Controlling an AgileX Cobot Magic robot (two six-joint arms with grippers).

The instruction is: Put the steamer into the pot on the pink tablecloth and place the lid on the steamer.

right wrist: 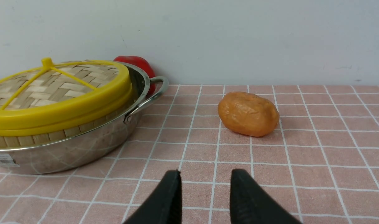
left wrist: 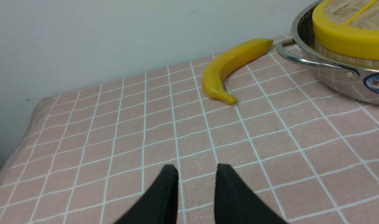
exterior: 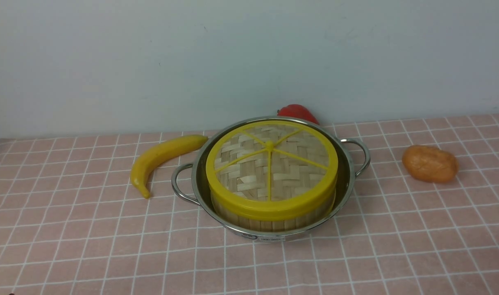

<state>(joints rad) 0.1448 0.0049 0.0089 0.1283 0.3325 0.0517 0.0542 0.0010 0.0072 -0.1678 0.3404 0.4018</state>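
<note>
The shiny pot (exterior: 199,174) stands mid-table on the pink tablecloth (exterior: 69,229). The bamboo steamer (exterior: 270,223) sits inside it, only its slat wall showing. The woven lid (exterior: 282,172) with yellow rim and spokes rests on the steamer and hides its contents. Neither gripper shows in the front view. My left gripper (left wrist: 197,168) is open and empty low over the cloth, apart from the pot (left wrist: 339,81), steamer (left wrist: 342,60) and lid (left wrist: 342,40). My right gripper (right wrist: 205,172) is open and empty, apart from the pot (right wrist: 83,149), steamer (right wrist: 52,135) and lid (right wrist: 62,109).
A yellow banana (exterior: 163,157) lies just left of the pot's left handle; it also shows in the left wrist view (left wrist: 230,65). An orange potato-like toy (exterior: 429,164) lies to the right, also in the right wrist view (right wrist: 247,113). A red toy (exterior: 296,111) sits behind the pot by the wall.
</note>
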